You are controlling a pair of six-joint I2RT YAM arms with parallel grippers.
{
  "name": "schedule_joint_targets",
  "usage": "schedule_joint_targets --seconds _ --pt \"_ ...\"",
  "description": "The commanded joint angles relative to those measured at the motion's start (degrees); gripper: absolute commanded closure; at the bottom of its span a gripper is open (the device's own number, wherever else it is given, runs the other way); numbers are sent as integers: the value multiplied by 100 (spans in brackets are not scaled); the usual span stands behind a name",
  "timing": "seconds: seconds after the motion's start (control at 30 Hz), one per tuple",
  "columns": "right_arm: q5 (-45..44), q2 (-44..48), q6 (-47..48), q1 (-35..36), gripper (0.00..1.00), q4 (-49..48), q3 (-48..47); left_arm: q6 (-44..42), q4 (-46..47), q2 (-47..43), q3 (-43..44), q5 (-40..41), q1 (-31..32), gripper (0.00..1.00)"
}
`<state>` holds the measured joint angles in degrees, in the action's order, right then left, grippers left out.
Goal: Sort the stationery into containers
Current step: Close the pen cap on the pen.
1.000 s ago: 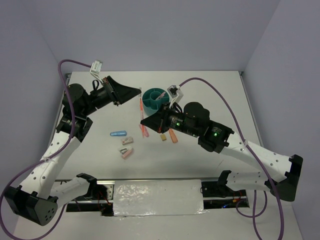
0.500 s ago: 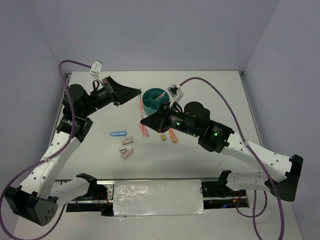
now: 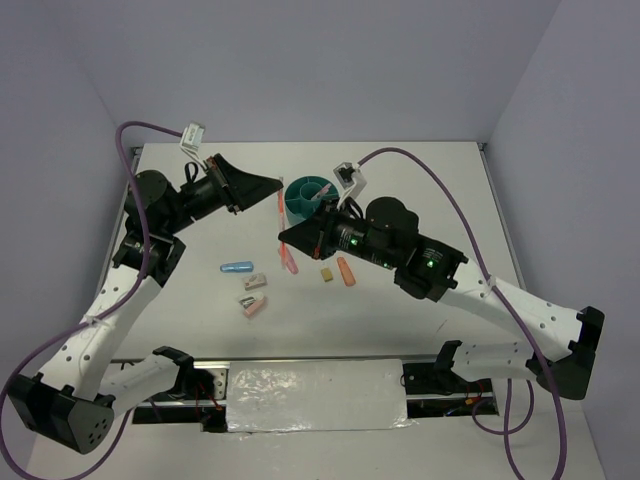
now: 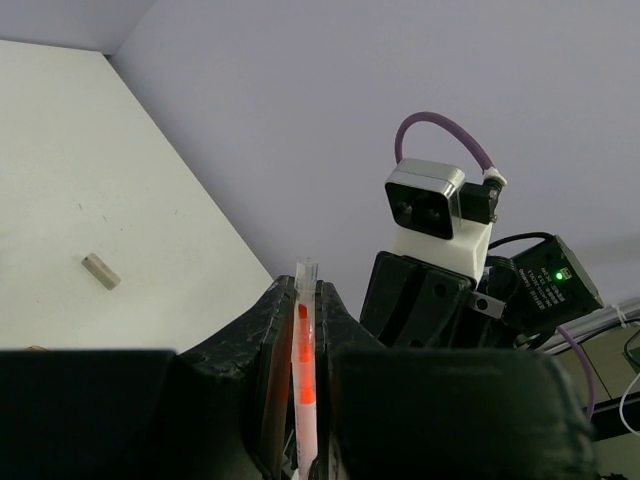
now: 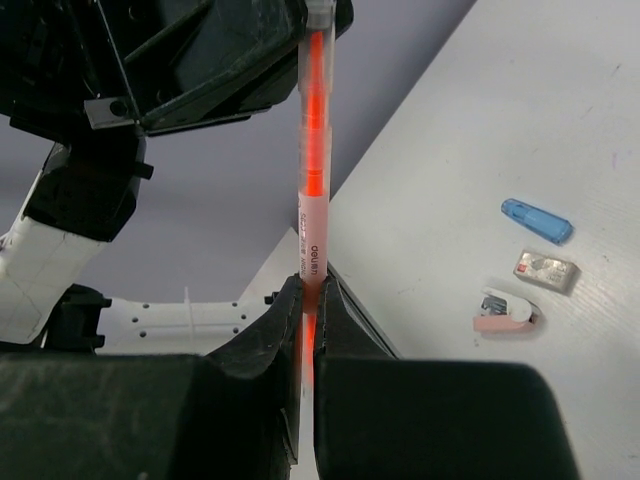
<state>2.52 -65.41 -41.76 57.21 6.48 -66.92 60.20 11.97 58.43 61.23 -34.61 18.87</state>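
Note:
A thin pink pen [image 3: 281,212] is held in the air between both grippers, just left of the round teal tub [image 3: 298,208]. My left gripper [image 3: 277,190] is shut on its upper end, which shows between the fingers in the left wrist view [image 4: 303,360]. My right gripper [image 3: 283,236] is shut on its lower end, as the right wrist view shows [image 5: 312,180]. A second pink pen [image 3: 291,264], a blue capsule [image 3: 236,267], a grey block [image 3: 256,282], a pink-white block [image 3: 252,306], a tan block [image 3: 326,274] and an orange capsule [image 3: 346,271] lie on the table.
A pink-white piece [image 3: 322,192] sits inside the tub. The right wrist view shows the blue capsule [image 5: 537,221], the grey block [image 5: 545,268] and the pink-white block [image 5: 505,312] on the white table. A small block [image 4: 101,271] lies alone in the left wrist view.
My right arm has shifted slightly up and left. The left arm and the pen have barely moved.

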Motion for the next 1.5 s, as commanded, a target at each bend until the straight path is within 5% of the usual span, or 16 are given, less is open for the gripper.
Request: schedule_joint_targets --seconds 0.0,0.57,0.73,0.87,0.97,1.03,1.27,1.47 --pt "-156 -33 133 -61 100 -103 -384 -35 236 -139 -50 -37 46 100" --pt "-244 -481 545 -377 100 -560 -1209 -263 192 -122 91 -81 90 95" --pt "26 -657 1397 -421 100 -376 -1693 -360 324 -60 222 -204 90 80" --pt "485 -588 1732 -413 100 -402 -1465 -509 271 54 520 -178 90 53" --pt "547 -482 1689 -412 100 -349 -1298 -623 123 256 942 -108 90 48" --pt "582 -438 1680 -421 100 -323 -1254 -659 122 379 1153 -90 90 49" --pt "390 -447 1706 -412 100 -174 -1341 -387 674 546 1076 -432 90 81" --pt "257 -587 1733 -491 100 -15 -1631 -123 1202 529 750 -898 90 94"
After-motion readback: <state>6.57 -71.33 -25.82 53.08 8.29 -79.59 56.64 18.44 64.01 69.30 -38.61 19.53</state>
